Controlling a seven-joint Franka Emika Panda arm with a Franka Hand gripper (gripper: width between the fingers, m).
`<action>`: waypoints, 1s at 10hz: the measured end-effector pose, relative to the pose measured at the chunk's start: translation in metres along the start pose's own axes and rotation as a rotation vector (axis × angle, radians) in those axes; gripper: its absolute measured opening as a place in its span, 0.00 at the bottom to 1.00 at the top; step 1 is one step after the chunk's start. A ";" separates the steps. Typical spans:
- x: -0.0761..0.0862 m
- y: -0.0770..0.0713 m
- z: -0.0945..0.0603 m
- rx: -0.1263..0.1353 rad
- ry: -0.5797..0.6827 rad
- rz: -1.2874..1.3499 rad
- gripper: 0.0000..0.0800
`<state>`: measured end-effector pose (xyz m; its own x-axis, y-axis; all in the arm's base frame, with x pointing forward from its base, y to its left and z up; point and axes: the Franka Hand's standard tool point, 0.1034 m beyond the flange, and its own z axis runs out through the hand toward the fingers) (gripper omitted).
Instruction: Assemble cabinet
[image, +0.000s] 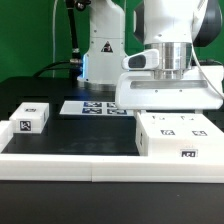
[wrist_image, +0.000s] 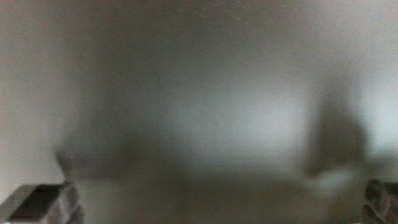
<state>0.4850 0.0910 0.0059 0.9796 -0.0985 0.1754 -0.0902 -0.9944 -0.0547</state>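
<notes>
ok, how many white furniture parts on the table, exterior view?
2. A small tagged block at the exterior view's left, and the cabinet body under the open gripper. The arm may hide others.

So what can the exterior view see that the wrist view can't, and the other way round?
Only the exterior view shows the layout: the cabinet at its right, a small tagged block at its left, the marker board behind, the border rail in front, and the arm above the cabinet. Only the wrist view shows a blurred pale surface up close, too blurred to identify. Both show the gripper: wide open, its fingertips at the wrist view's corners.
</notes>
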 end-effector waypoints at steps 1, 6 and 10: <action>0.002 0.006 0.000 -0.007 0.002 -0.004 1.00; 0.009 0.003 0.002 -0.006 0.018 -0.009 1.00; 0.009 0.003 0.002 -0.007 0.028 -0.011 0.84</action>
<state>0.4939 0.0871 0.0058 0.9751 -0.0882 0.2035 -0.0805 -0.9957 -0.0461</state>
